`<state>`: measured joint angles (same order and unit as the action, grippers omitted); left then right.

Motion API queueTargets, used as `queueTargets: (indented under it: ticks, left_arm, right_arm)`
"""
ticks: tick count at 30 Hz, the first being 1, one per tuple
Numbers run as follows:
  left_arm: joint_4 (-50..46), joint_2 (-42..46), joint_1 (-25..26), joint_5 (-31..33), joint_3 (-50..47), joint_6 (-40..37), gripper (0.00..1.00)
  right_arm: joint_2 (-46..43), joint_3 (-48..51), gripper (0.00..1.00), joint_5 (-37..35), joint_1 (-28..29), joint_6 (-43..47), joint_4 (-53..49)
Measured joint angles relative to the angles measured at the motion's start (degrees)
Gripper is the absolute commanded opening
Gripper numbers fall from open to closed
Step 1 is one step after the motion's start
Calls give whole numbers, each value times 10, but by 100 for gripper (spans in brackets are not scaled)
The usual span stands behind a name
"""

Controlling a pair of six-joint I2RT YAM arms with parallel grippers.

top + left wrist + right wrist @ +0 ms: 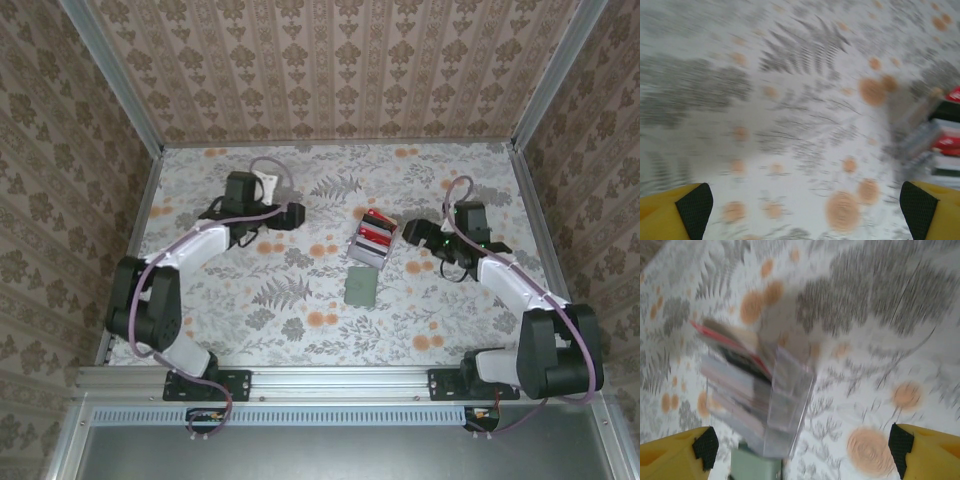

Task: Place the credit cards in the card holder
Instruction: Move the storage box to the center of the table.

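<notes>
Red and white cards (pixel 373 237) are stacked in a clear tray (pixel 790 405) mid-bench (pixel 250 300), long axis near-to-far | holder (pixel 361 287) is laid just nearer | right fingers (pixel 902 445) are spread, empty, just right of cards, nearer | left fingers (pixel 692 207) are spread, empty, well left.

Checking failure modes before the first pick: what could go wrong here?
1. The credit cards are packed in a clear case; the open right gripper might pinch several or tip the case.
2. The card holder lies flat and looks closed, so it may slide when pushed.
3. The left gripper, also open, faces the same stack; the arms could clash.
</notes>
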<state>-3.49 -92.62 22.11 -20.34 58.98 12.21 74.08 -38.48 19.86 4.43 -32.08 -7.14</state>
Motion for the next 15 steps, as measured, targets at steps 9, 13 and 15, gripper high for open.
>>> queueTargets:
  ticks: [9, 13, 15]
  left_arm:
    - [40, -164, 86, -123, 72, 84, 100]
    - [75, -185, 108, -157, 72, 123, 100]
    - [90, -186, 108, -162, 72, 139, 100]
  right_arm:
    - [131, -10, 89, 18, 106, -71, 55]
    - [177, -62, 89, 11, 119, -71, 68]
    - [192, -92, 89, 4, 120, -65, 69]
